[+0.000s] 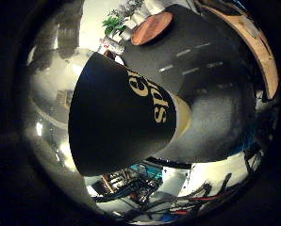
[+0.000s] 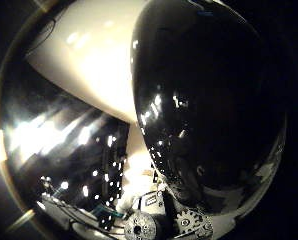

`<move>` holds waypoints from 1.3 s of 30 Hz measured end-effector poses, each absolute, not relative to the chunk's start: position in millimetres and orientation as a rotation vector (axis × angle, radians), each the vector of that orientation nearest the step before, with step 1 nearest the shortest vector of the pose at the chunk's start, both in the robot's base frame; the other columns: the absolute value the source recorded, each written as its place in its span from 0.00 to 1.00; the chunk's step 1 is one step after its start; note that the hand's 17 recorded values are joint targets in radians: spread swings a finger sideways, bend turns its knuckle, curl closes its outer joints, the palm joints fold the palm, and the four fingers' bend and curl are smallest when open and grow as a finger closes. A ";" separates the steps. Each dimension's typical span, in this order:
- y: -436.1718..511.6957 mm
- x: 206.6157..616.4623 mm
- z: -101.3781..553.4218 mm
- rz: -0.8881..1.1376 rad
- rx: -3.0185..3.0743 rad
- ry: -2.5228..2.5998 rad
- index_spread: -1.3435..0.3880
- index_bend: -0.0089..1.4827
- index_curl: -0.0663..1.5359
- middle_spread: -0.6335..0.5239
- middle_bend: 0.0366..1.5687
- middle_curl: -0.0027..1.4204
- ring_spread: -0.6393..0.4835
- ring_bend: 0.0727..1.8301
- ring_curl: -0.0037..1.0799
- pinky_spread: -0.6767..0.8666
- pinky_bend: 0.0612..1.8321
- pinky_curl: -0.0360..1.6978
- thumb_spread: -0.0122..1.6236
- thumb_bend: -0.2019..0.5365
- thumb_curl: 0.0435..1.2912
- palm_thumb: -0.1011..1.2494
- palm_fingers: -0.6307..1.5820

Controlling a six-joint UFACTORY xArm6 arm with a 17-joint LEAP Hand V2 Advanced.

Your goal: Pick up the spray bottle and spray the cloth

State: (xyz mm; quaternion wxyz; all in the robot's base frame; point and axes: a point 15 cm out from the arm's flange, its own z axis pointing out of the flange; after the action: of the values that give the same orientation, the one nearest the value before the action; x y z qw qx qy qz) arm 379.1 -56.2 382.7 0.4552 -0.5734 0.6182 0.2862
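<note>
The spray bottle is black with a pale label and fills much of the right little finger side palm view, close against the palm. Its glossy black body also fills much of the right thumb side palm view. Geared parts of my hand show at the edge beside the bottle, and the hand is shut on it. Behind the bottle, a dark grey surface shows dashed light reflections.
A round brown disc lies at the far edge of the dark grey surface, with a green plant beyond it. A broad pale cream surface stands beside the bottle. Room lights reflect around it.
</note>
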 end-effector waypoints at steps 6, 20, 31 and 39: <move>-44.3 373.4 392.1 0.752 -1.506 1.546 0.61 0.71 0.64 0.38 0.79 0.68 0.34 0.70 0.84 0.27 0.55 0.84 0.86 0.27 0.33 0.77 0.78; -37.0 374.4 429.7 0.977 -1.718 1.536 0.62 0.73 0.62 0.39 0.81 0.65 0.35 0.71 0.83 0.28 0.56 0.86 0.87 0.27 0.30 0.80 0.78; -10.9 376.1 437.6 1.294 -1.817 1.511 0.63 0.74 0.61 0.39 0.82 0.64 0.35 0.72 0.83 0.29 0.56 0.86 0.86 0.27 0.29 0.81 0.78; 21.4 378.7 431.6 1.343 -1.901 1.508 0.63 0.74 0.60 0.39 0.82 0.63 0.35 0.72 0.83 0.29 0.56 0.86 0.86 0.27 0.29 0.81 0.78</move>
State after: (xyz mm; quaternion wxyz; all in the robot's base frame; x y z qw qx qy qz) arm 378.7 21.4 431.6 0.1832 -0.6737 0.5346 0.4761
